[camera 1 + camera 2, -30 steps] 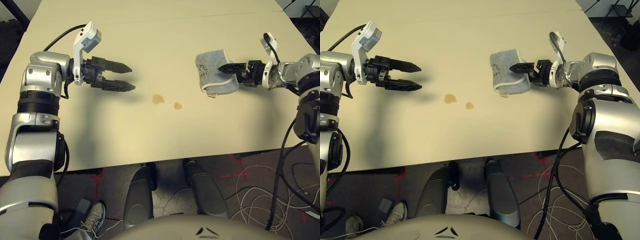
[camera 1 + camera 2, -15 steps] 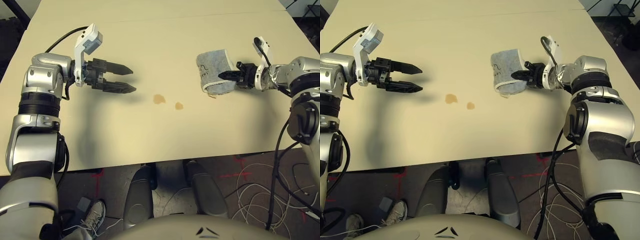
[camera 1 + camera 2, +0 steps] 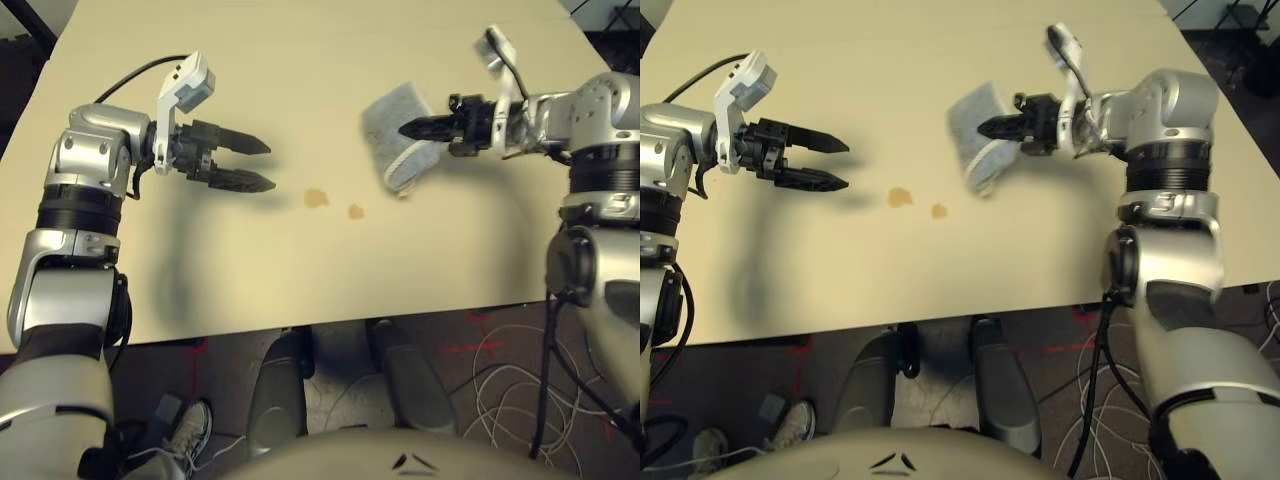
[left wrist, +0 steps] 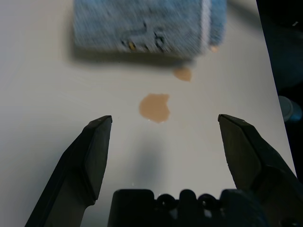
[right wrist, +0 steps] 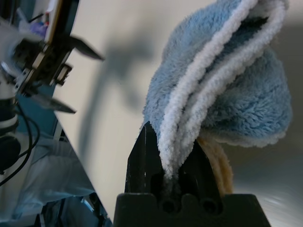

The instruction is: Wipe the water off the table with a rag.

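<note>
The grey-blue rag (image 3: 395, 128) hangs folded above the table (image 3: 300, 270), lifted off it, with my right gripper (image 3: 408, 128) shut on its white-stitched edge (image 5: 189, 132). Two small tan-brown spots of water (image 3: 317, 198) (image 3: 355, 211) lie on the tabletop in front of and to the left of the rag. My left gripper (image 3: 264, 165) is open above the table's left half, its fingers (image 4: 94, 156) pointing toward the larger spot of water (image 4: 155, 107). The rag's dark printed mark (image 4: 144, 41) faces the left wrist camera.
The table's front edge (image 3: 330, 322) runs just before the robot's body. Loose white cables (image 3: 510, 380) and red floor marks lie below at the right. A shoe (image 3: 185, 432) shows on the floor at the lower left.
My right gripper closed on the rag's edge, then lifted it off the table and carried it left, toward the water spots. The left arm has barely moved.
</note>
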